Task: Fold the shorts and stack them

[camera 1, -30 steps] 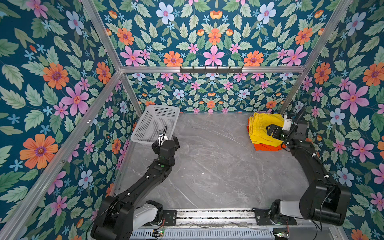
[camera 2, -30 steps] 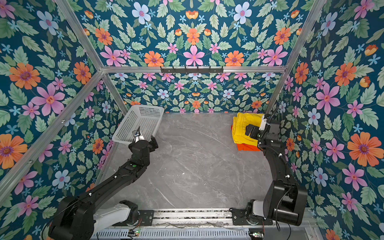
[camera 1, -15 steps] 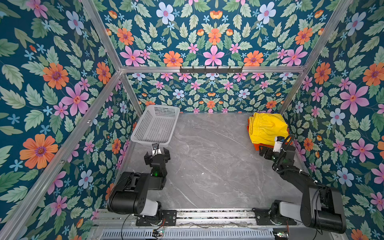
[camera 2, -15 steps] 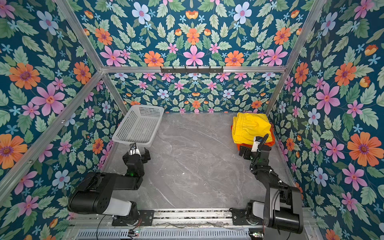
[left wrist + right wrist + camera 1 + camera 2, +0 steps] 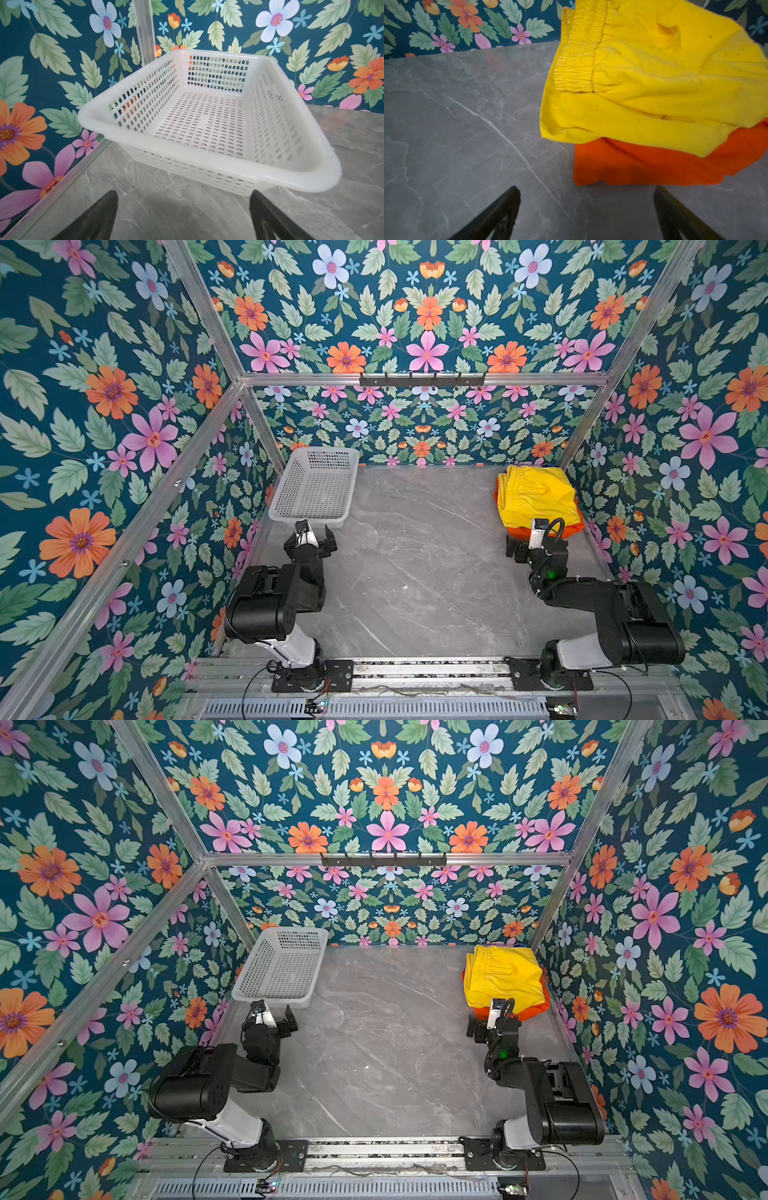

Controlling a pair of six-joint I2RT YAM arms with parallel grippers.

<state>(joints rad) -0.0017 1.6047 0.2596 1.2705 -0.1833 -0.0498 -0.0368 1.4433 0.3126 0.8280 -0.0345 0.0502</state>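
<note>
I judge the stack done, yellow shorts (image 5: 536, 497) folded atop orange shorts (image 5: 654, 166) in the far right corner of the desk (image 5: 415, 564), so with left pincer (image 5: 182, 191) and right pincer (image 5: 586, 188) both wide and empty, I'd back the right one off without snagging the orange hem.

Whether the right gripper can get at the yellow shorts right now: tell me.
Probably yes: the right gripper stands open just short of the yellow shorts, topmost on the orange shorts, nothing between.

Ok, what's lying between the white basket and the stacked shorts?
Nothing: both top views show only bare grey table between the basket and the yellow shorts stacked on the orange shorts.
</note>
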